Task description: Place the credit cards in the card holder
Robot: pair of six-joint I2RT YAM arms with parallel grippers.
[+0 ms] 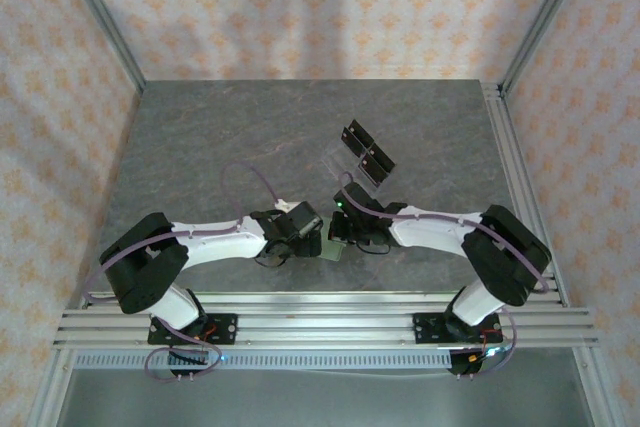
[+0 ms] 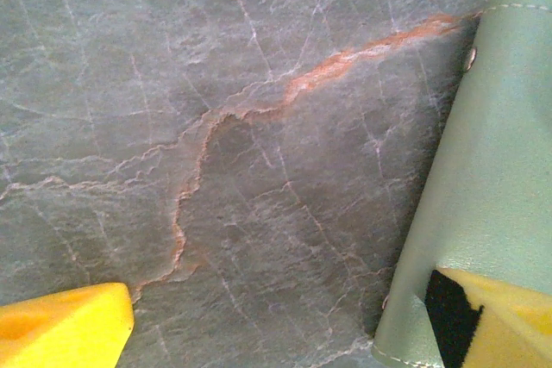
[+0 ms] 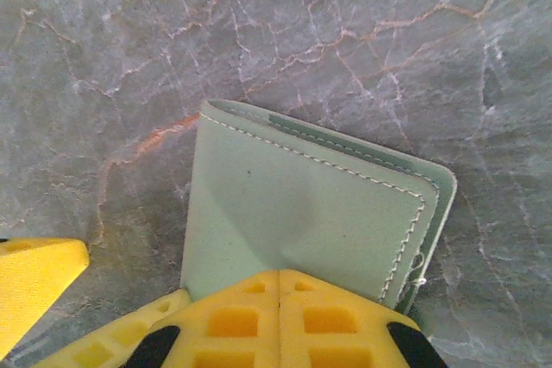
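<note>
Wallet (image 3: 293, 213) looks light, soft, floppy (stitched leatherette): pin it flat, lift the flap edge. Right gripper (image 3: 279, 295) sits closed on it; left gripper (image 2: 285, 325) spread wide, 1 jaw on it.

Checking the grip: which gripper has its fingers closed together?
The right gripper: its fingers meet, tips at the card holder. On the left gripper they stand apart, one over the holder's corner.

1 camera looks down from behind; 2 wrist cameras (very close) share the wallet (image 2: 500, 170).
</note>
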